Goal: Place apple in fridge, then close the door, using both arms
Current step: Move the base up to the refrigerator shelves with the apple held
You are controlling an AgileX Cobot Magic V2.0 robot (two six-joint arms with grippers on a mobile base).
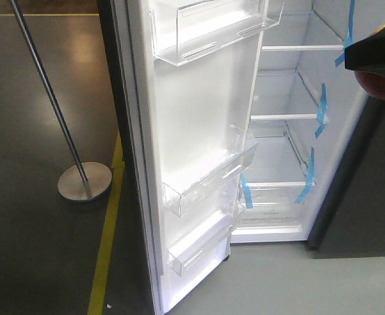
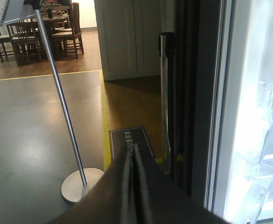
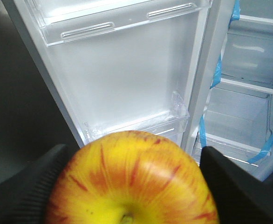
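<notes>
Apple (image 3: 129, 177), pinched by the right gripper (image 3: 133, 189), should be steered past the door (image 1: 199, 111) edge onto a shelf (image 1: 284, 117) of the fridge (image 1: 281, 92); left gripper (image 2: 132, 156) jaws pressed together.

One apple (image 3: 132, 182), one fridge (image 1: 281, 88), three door bins (image 1: 209, 184), one pole stand (image 1: 84, 182)

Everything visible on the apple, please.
The apple looks glossy, yellow with red streaks and blotches, and its stem dimple faces the right wrist camera at the frame's bottom edge. It looks whole, with no visible bruises. The right gripper is clamped on it, with black fingers pressed against its two sides. It is held in the air before the open door, not yet inside the fridge. In the front view only a dark red part and a bit of yellow-orange of it show at the right edge.
</notes>
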